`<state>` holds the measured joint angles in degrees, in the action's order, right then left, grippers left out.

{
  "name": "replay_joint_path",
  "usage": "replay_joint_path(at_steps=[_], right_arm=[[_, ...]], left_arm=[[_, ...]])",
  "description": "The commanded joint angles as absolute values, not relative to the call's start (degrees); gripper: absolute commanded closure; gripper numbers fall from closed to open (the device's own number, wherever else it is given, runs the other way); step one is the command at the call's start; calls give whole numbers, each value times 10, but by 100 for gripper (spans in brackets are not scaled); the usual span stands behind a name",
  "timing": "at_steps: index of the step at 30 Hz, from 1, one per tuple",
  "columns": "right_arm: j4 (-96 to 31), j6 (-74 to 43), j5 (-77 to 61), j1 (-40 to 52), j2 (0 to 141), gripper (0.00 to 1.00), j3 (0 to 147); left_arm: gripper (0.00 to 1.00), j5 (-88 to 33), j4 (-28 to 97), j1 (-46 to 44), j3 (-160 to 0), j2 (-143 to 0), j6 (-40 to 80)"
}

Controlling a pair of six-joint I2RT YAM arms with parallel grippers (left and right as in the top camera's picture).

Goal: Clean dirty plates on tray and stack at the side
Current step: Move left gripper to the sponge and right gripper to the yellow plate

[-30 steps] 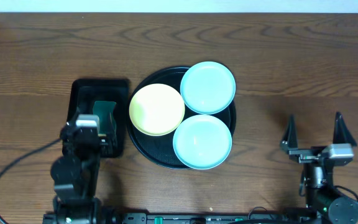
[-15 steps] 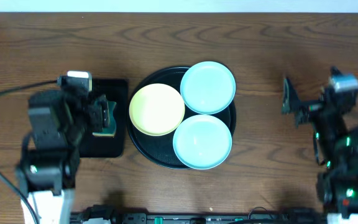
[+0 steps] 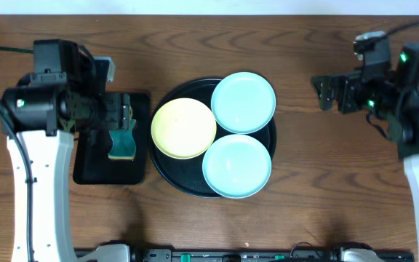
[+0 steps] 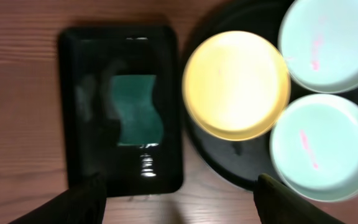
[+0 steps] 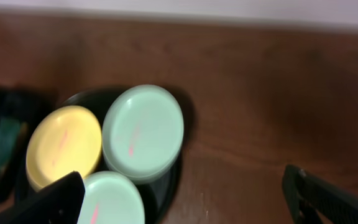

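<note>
Tray (image 3: 167, 169): three plates (image 3: 236, 166) mostly cover it, yellow at 9 o'clock. Left gripper (image 4: 179, 205), right gripper (image 5: 188, 199): jaws spread, empty, fingertips cropped.

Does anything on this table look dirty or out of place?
Yes. The upper blue plate and lower blue plate each carry a pink streak, like smeared dirt. Both also reach over the rim of the tray, which looks crowded. Nothing seems spilled or broken.
</note>
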<state>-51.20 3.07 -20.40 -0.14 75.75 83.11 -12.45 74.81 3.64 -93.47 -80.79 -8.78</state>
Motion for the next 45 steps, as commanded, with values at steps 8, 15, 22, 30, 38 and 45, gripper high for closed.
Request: replay_joint_path(at_steps=[8,15,22,30,38,45], right_arm=[[-534,58,-294,5,861,1,873],[-516,-55,-332,30,895,14,873],[-519,-162,-239,117,940,23,907],[-517,-246,-190,230,1024,37,941],[-507,-315,-108,331,1112,54,941],[-485,-364,-41,388,1159,60,941]], left_arm=[[23,-189,756,34,-950,-831,-78],[23,-189,741,35,-950,-831,-56],[23,-35,741,58,-950,-832,94],[24,7,741,89,-950,-832,113],[23,7,737,89,-948,-832,113],[24,7,737,89,-947,-841,113]])
